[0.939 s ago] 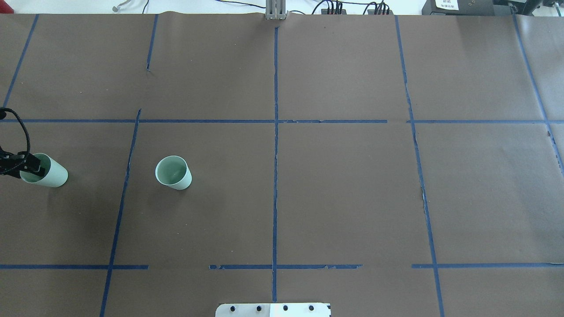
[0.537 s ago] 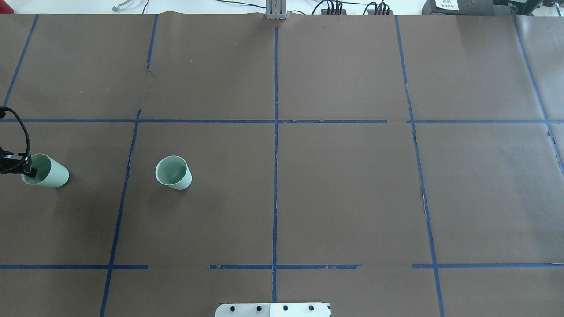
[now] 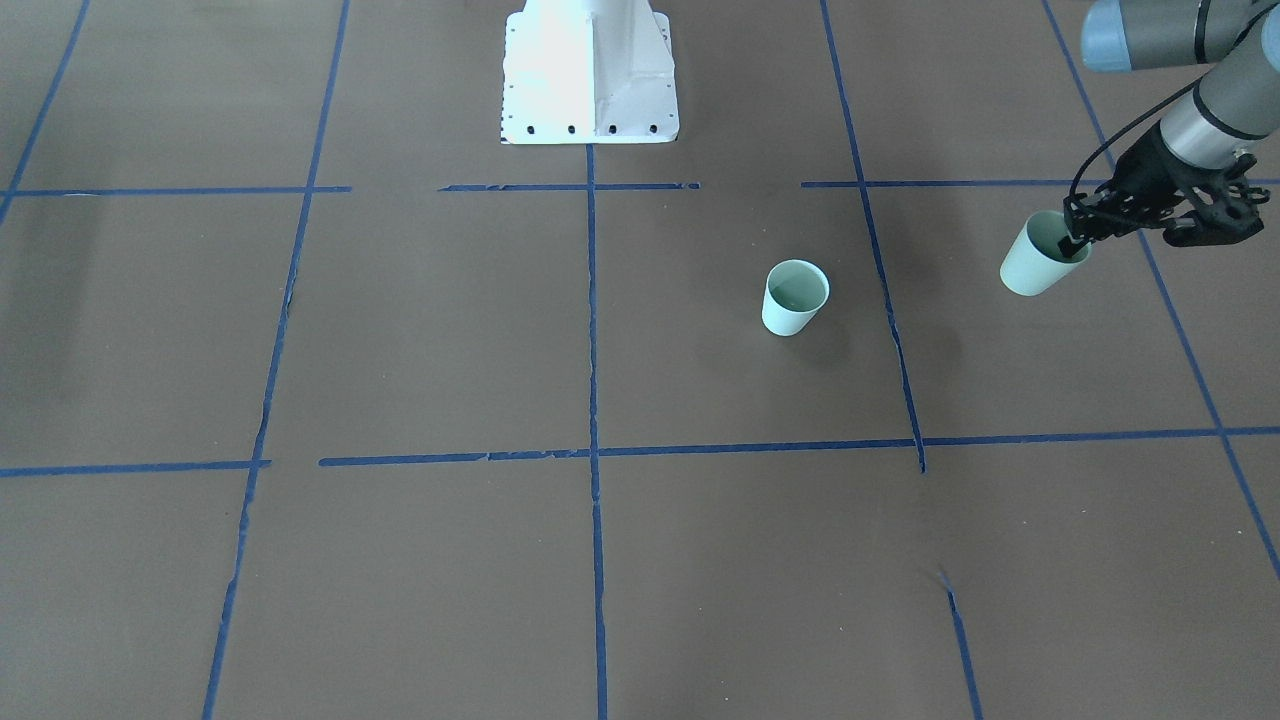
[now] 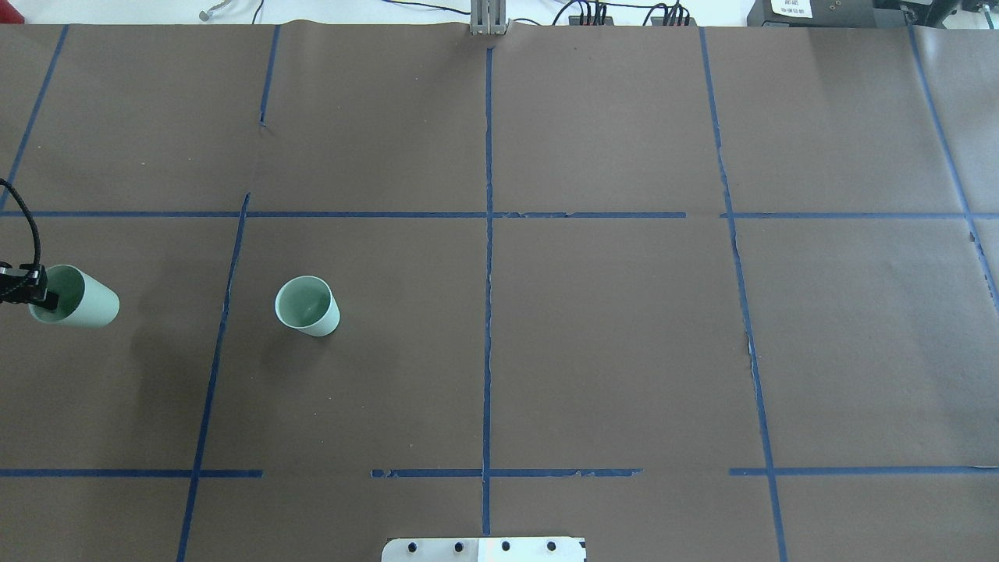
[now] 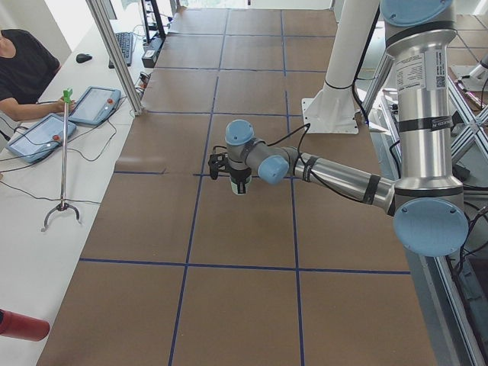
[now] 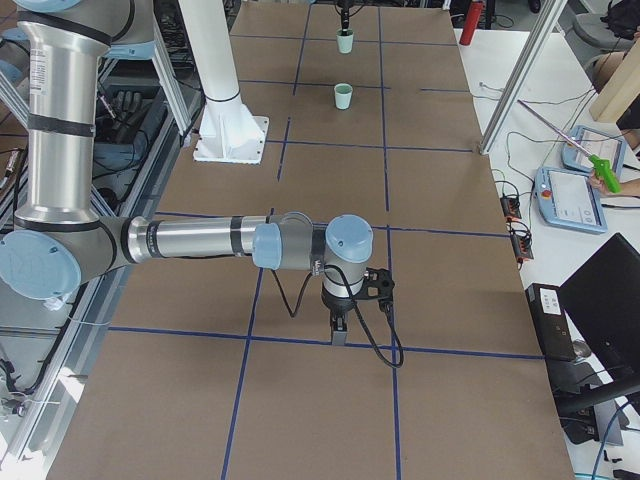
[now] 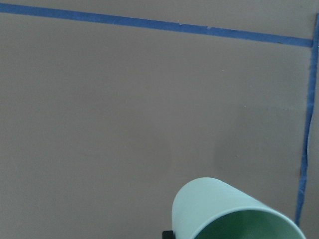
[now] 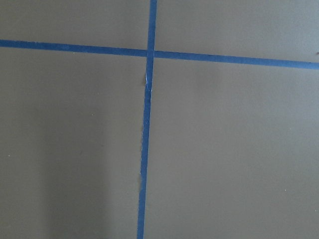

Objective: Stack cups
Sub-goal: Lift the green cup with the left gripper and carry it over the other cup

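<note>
Overhead exterior has my left gripper (image 4: 37,295) clamped on the rim of the held cup (image 4: 84,301), one finger seemingly inside the mouth and one outside, out at the far left edge of the table (image 4: 609,351). That cup hangs about upright and clear of the paper (its shadow sits apart from it). The standing cup (image 4: 307,306) is upright, mouth up, well apart toward the centre, across a blue tape line (image 4: 218,343).

First risk: a pinch on a single wall is thin, so a quick swing could let the cup pivot or slip. Second risk: if I arrive too low, the base may clip the standing cup's rim and tip it. It looks light.

My right gripper (image 6: 340,330) shows only from the side, so I can't tell whether its fingers are apart or together.
</note>
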Robot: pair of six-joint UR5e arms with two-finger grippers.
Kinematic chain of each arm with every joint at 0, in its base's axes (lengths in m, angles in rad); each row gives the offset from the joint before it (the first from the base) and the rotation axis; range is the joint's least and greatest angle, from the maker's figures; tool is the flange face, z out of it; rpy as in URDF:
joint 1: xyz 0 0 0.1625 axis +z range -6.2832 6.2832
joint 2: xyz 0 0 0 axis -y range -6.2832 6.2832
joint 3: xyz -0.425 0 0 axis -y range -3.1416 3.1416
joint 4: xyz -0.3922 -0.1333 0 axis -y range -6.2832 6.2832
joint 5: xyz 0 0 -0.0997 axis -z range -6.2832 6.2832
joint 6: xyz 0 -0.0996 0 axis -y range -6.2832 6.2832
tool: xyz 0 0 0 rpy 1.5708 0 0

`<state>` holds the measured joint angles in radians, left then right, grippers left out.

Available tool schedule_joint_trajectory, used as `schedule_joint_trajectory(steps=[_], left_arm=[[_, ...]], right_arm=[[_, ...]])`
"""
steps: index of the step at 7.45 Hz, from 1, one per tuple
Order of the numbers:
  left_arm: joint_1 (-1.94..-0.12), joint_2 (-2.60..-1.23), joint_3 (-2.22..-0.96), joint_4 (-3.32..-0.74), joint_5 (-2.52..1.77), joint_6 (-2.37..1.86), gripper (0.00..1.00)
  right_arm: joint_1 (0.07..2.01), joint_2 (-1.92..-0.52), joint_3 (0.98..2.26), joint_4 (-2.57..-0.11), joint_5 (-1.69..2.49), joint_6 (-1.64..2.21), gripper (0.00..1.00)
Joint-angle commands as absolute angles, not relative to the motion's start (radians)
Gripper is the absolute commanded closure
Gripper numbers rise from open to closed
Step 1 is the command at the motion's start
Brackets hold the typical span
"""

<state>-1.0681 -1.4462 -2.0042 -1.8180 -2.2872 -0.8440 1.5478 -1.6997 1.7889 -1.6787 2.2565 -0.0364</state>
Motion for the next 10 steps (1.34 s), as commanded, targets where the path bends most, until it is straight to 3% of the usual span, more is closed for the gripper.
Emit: schedule_joint_trajectory(steps=[1,5,10], left_arm=[[-1.075,-1.562,-2.080,-1.637,-2.321,-0.927,1.00],[-0.855,-1.805,-2.028,-1.631,-2.329,-1.299,1.00],[-0.799,-1.862,-1.942,-1.641,-2.301,-1.333,1.00]], right_arm=[[1.548,-1.700,1.789,-1.680,2.256,-0.037,0.00],[1.548,-1.700,1.789,-1.680,2.256,-0.037,0.00],[1.548,-1.700,1.789,-1.680,2.256,-0.037,0.00]])
